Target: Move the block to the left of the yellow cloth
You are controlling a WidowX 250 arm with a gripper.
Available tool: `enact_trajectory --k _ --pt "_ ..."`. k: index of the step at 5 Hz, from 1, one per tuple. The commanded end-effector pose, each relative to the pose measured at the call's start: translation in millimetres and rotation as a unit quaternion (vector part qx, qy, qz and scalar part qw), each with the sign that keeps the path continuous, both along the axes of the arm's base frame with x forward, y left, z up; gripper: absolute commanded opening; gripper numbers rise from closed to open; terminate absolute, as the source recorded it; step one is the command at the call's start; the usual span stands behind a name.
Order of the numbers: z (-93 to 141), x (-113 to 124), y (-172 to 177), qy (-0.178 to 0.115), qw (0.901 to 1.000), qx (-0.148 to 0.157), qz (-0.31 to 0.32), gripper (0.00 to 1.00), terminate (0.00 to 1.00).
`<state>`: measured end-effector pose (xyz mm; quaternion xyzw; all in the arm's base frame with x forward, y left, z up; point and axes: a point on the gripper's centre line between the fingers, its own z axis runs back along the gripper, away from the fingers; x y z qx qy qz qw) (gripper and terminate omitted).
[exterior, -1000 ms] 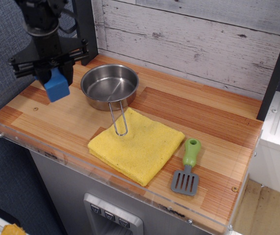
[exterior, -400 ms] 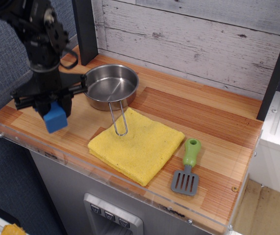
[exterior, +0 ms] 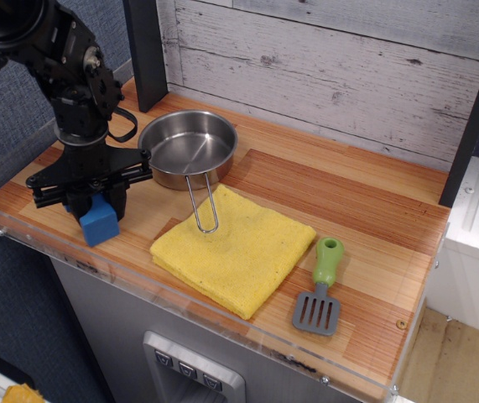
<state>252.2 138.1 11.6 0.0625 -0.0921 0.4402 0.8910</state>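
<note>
The blue block (exterior: 99,222) is held in my black gripper (exterior: 95,206), low over or touching the wooden counter near its front left edge. The gripper is shut on the block's upper part. The yellow cloth (exterior: 233,248) lies flat at the counter's front middle, to the right of the block with a gap of bare wood between them. The block's arch notch does not show.
A steel pan (exterior: 187,148) stands behind the cloth, its wire handle (exterior: 203,206) resting on the cloth's back edge. A green-handled grey spatula (exterior: 321,287) lies right of the cloth. A clear plastic lip (exterior: 71,252) runs along the counter's front edge. A dark post (exterior: 144,50) stands at back left.
My gripper has come down and forward with the block, from beside the pan's left rim to the counter's front left area, to the left of the cloth. Nothing else has moved.
</note>
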Motion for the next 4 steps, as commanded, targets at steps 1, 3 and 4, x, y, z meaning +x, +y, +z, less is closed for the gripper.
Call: enact_trajectory --k 1,3,4 --pt "10.4 -2.2 -2.6 -0.014 0.9999 -0.001 -0.008 1.00 0.00" --pt "16.7 -3.6 -2.7 -0.022 0.9997 -0.002 -0.013 1.00 0.00" --pt "28.4 -1.1 -3.3 -0.035 0.9991 0.000 -0.022 1.00 0.00"
